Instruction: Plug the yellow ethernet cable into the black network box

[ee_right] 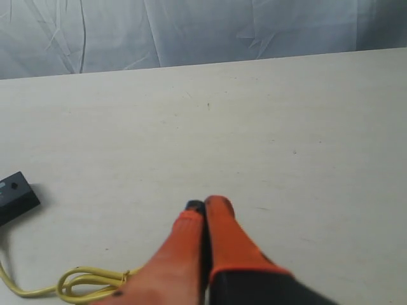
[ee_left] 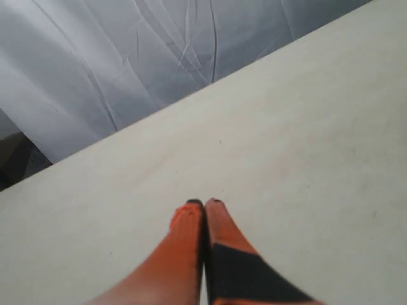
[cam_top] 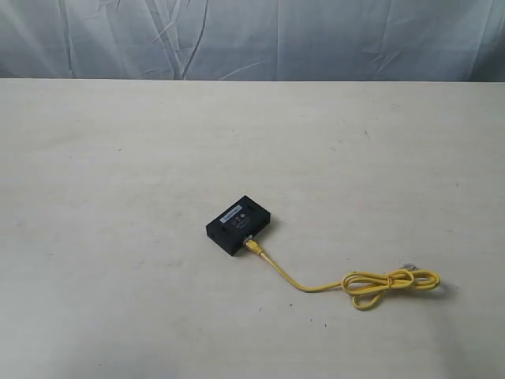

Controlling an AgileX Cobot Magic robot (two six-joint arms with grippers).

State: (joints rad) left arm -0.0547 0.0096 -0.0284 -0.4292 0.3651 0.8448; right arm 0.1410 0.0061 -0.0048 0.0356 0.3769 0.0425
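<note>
Black network box (cam_top: 241,225) flat on tabletop (cam_top: 118,158), just below frame centre in exterior view, label up, turned so port face points to lower right, toward the cord. Yellow ethernet cable (cam_top: 316,286) with one plug (cam_top: 251,245) touching that port face, apparently seated in the socket; too small to confirm fully latched. From there runs toward lower right, ending in loose coil (cam_top: 390,283) near lower right of frame, free plug (cam_top: 409,264) lying just beside the coil. Slack in the coil probably keeps any pull off the seated end. No arm visible in exterior view. Left jaws pressed together, nothing between them, over bare tabletop in left wrist view, no task thing in sight there. Right jaws likewise closed and empty, well apart from the box, which shows only at far left edge of right wrist view (ee_right: 16,196), with the coil (ee_right: 89,283) at lower left. Judged from this layout: insertion looks done, nothing gripped because nothing left to hold.
</note>
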